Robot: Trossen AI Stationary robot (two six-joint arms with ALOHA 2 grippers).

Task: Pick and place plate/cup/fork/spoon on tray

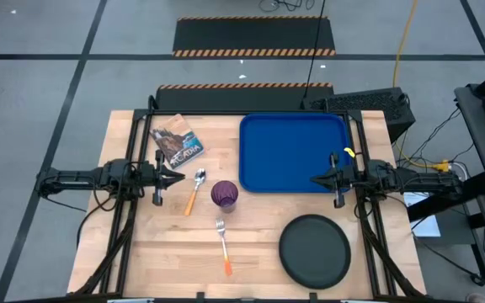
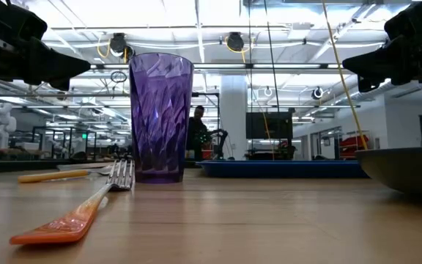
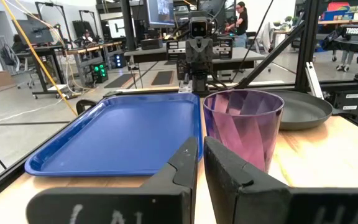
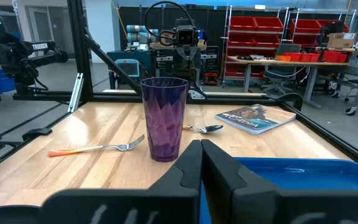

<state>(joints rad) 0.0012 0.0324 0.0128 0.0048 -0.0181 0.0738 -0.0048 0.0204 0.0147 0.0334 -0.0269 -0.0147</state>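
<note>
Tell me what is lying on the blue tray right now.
The bright blue rectangular plastic tray carries no tableware. Only the right gripper, shut, hangs over its edge, hiding a small strip beneath.

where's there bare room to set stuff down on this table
The blue tray is bare. Bare wood also lies along the table's near-left side, beside the fork, and between fork and black plate. It is crowded around the cup, spoon and booklet.

Grey floor (image 1: 40,34), red shelving (image 4: 291,31), ceiling lights (image 2: 160,15)
</note>
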